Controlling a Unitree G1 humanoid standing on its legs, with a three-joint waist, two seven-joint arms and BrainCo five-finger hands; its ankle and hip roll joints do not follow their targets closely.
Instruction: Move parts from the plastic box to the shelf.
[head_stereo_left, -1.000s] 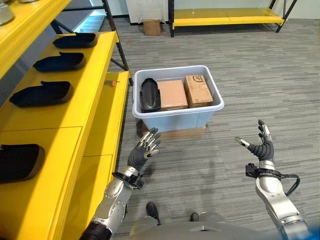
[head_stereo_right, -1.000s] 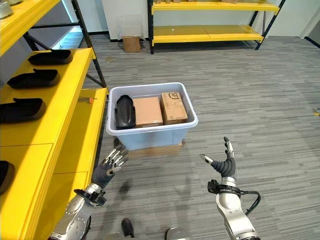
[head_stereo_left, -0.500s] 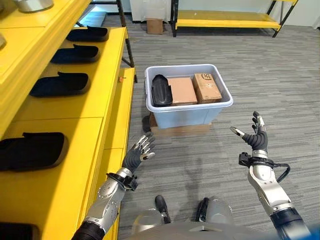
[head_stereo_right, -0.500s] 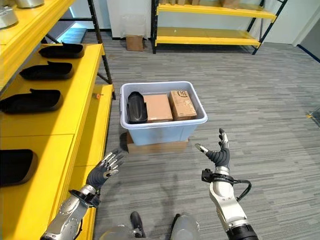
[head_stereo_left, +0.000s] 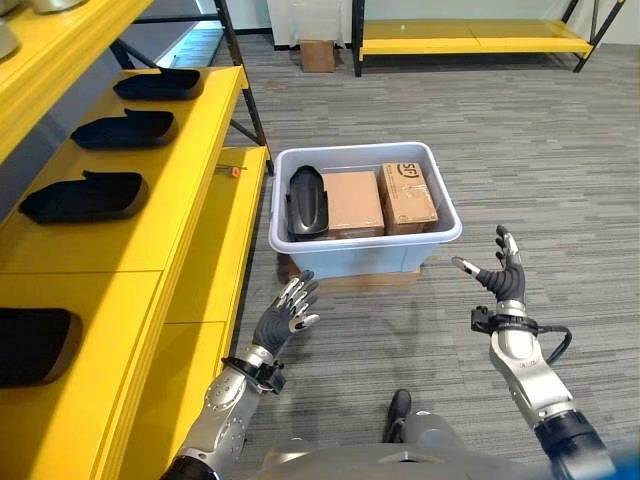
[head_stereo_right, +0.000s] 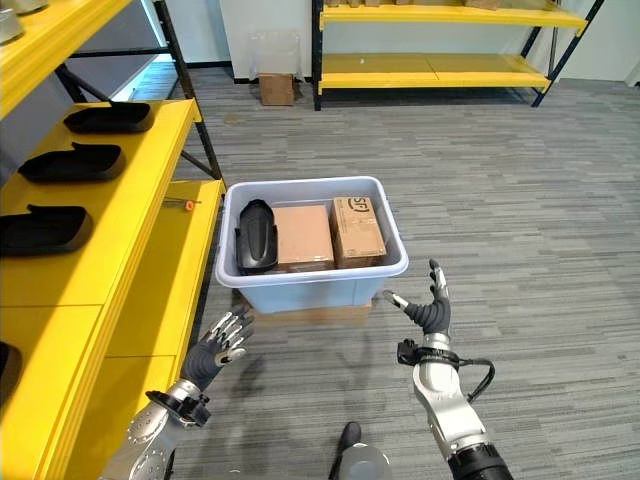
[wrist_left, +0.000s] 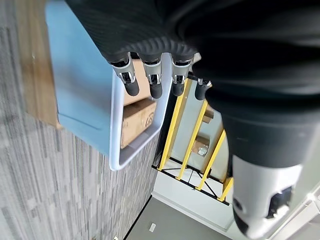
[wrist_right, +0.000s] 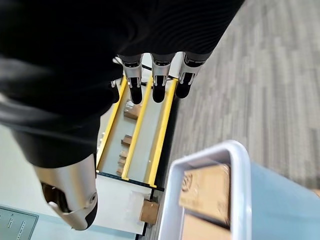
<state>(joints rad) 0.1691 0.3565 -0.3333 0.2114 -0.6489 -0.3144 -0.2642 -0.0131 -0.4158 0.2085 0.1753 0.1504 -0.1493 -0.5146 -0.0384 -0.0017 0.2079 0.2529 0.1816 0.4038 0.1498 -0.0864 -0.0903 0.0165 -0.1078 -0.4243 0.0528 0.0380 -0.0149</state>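
A pale blue plastic box (head_stereo_left: 364, 245) stands on a cardboard box on the grey carpet. Inside it lie a black moulded part (head_stereo_left: 305, 202) at the left end and two brown cardboard boxes (head_stereo_left: 353, 202) beside it. A yellow shelf (head_stereo_left: 130, 240) runs along the left and carries several black parts (head_stereo_left: 84, 196) in a row. My left hand (head_stereo_left: 282, 318) hovers open, empty, just in front of the box's near left corner. My right hand (head_stereo_left: 498, 278) is open and empty, raised palm inward to the right of the box.
A second yellow rack (head_stereo_left: 470, 34) stands against the far wall, with a small cardboard box (head_stereo_left: 318, 55) on the floor beside it. An upper yellow shelf level (head_stereo_left: 40, 50) overhangs at top left. An orange-tipped small item (head_stereo_left: 231, 170) lies on the lower shelf near the box.
The camera has shifted, so the whole scene sits differently. Both hands stay open and empty in front of the box, now closer to it than a second ago.
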